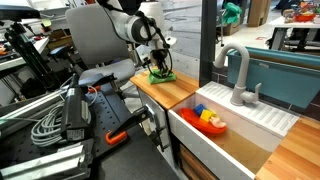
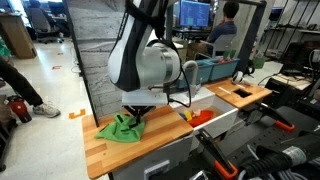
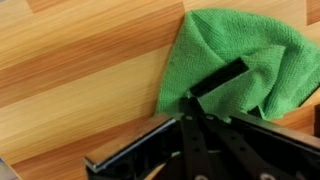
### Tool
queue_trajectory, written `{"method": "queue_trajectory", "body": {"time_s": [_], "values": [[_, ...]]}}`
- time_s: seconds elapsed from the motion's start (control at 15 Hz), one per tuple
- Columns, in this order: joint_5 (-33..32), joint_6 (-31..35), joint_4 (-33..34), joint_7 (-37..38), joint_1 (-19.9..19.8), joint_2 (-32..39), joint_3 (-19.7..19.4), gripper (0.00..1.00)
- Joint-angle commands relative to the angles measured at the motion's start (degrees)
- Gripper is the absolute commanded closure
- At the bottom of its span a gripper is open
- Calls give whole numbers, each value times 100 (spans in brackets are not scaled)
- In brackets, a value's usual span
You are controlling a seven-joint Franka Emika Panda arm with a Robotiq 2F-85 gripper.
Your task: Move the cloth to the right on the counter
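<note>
A green cloth (image 3: 245, 45) lies bunched on the wooden counter (image 3: 80, 70). It shows in both exterior views (image 1: 162, 76) (image 2: 118, 129), near the counter's end away from the sink. My gripper (image 3: 192, 98) is down on the cloth's edge, and its two black fingers meet at a point on the fabric. It looks shut on the cloth. In the exterior views the gripper (image 1: 158, 68) (image 2: 135, 117) stands upright over the cloth, touching it. Part of the cloth is hidden under the fingers.
A white sink (image 1: 235, 135) with a grey faucet (image 1: 236, 75) adjoins the counter and holds red, yellow and blue toys (image 1: 210, 119). The sink also shows in an exterior view (image 2: 205, 118). A grey panel (image 2: 100, 60) stands behind the counter. Cables and gear lie beside the counter edge (image 1: 70, 120).
</note>
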Motion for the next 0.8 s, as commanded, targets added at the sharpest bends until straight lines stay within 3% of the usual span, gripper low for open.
{"method": "queue_trajectory", "body": {"time_s": [0.0,0.73], "values": [[-10,-188,-24,2,57,-119,-16,100],[-143,-659,-1144,-558,-108,-1313,267,100]]}}
